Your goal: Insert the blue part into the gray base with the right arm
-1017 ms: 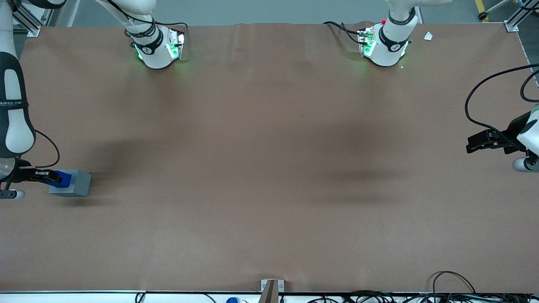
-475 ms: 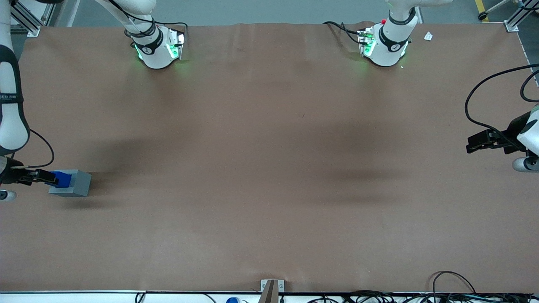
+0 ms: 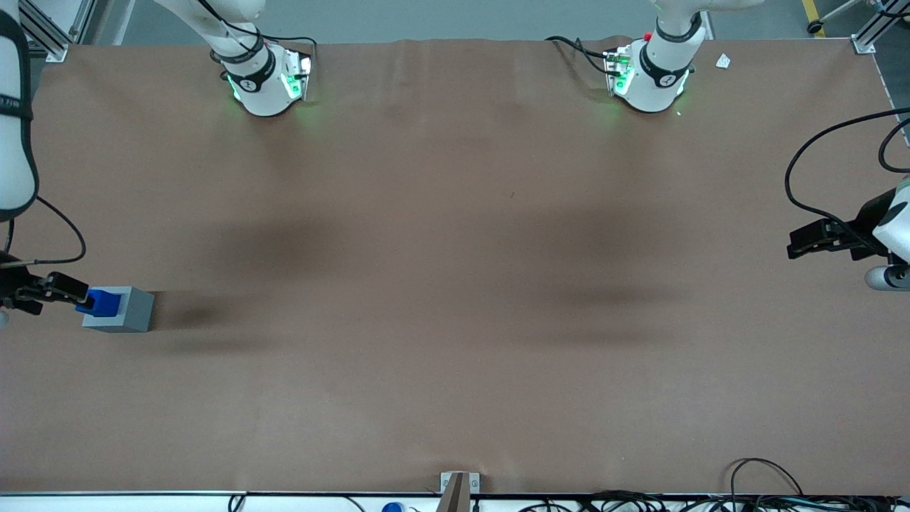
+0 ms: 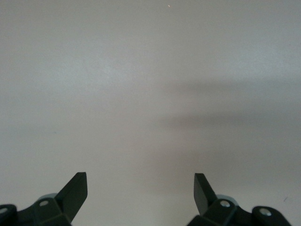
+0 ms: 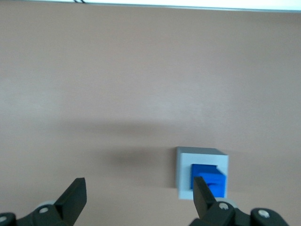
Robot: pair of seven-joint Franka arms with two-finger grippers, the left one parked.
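Now blue part (image 5: 209,179) sits in gray base (image 5: 184,173) — gripper (image 5: 137,197) spread wide, empty, hanging above and clear of both.

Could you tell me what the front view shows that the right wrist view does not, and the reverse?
Only the front view shows the right arm, both arm bases and the whole table. Only the right wrist view looks between the open end effector fingers onto the base's top face. Both show the blue part seated in the gray base, released.
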